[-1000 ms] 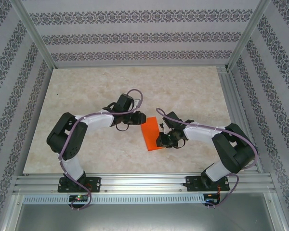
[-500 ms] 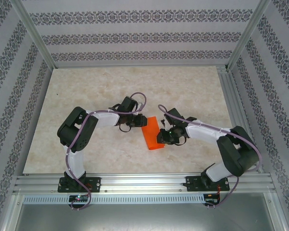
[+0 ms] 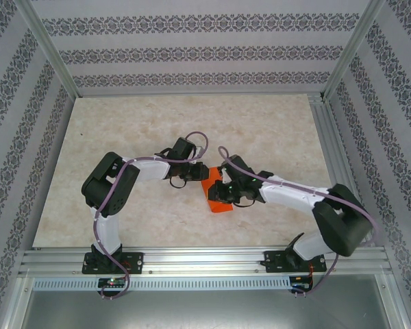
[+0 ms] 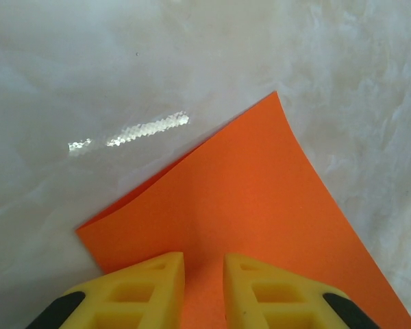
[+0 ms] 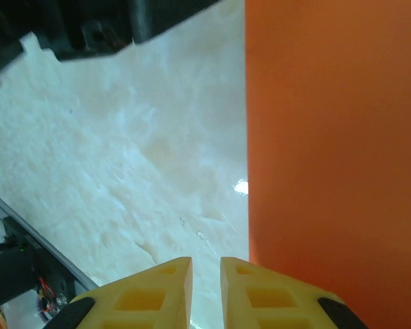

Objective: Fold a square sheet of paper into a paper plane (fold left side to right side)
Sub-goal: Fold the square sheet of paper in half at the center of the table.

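Note:
The square sheet of paper (image 3: 219, 205) is bright orange and lies folded at the table's middle, between both grippers. In the left wrist view the paper (image 4: 260, 199) has a second layer peeking out along its left edge. My left gripper (image 4: 204, 255) stands low over it, jaws a narrow gap apart with orange showing between them and nothing pinched. It sits at the paper's far-left edge (image 3: 195, 177). My right gripper (image 3: 222, 192) reaches over the sheet's middle. Its yellow jaws (image 5: 206, 259) are slightly apart over bare table, right beside the paper's straight edge (image 5: 335, 137).
The marble-patterned table (image 3: 123, 137) is ringed by an aluminium frame and patterned walls. A metal rail (image 3: 205, 260) runs along the near edge by the arm bases. The left arm's black wrist (image 5: 89, 27) hangs close ahead of the right gripper.
My right gripper has slid left, from the paper's right edge onto its middle, covering more of the orange. The left arm's elbow shifted right early on, and its gripper stayed at the paper's edge.

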Robot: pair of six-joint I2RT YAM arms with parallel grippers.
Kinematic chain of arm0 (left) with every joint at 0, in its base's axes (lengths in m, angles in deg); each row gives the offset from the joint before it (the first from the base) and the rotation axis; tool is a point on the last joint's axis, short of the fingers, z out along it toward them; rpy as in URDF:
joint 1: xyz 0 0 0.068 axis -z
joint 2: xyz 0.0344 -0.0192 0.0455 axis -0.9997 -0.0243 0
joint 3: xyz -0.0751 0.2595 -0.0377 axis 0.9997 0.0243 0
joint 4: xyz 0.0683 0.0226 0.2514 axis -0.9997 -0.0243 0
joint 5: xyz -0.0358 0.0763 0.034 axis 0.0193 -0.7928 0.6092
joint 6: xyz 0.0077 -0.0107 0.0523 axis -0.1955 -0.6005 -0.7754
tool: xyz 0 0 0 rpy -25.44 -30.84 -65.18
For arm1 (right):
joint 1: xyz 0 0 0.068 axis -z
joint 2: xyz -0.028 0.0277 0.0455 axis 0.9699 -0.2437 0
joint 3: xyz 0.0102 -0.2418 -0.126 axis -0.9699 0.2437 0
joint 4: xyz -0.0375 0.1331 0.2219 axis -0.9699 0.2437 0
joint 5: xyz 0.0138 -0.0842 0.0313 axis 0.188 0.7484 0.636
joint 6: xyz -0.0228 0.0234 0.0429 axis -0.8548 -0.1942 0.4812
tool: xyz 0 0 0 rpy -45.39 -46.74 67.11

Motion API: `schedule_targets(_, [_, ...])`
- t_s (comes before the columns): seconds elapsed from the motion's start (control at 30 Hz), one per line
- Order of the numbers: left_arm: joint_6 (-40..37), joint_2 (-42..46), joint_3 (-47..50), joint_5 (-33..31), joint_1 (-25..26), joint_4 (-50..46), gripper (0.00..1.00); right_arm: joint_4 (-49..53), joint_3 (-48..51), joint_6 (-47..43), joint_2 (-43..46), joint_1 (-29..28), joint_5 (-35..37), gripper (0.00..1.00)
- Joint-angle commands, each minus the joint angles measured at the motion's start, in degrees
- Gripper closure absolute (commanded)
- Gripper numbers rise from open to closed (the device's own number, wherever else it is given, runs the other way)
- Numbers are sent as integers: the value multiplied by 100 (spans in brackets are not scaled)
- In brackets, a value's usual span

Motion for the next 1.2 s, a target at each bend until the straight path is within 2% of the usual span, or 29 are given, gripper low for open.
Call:
schedule_targets(0.0, [-104, -125, 22, -174, 0, 44, 76, -255, -266, 166, -292, -152, -30, 81])
schedule_targets(0.73, [-117, -153, -9, -209, -1, 17, 76, 60, -300, -69, -960, -277, 204, 82])
schedule_targets(1.17, [-118, -163, -16, -242, -1, 16, 76, -36, -259, -9, -687, -417, 68, 80])
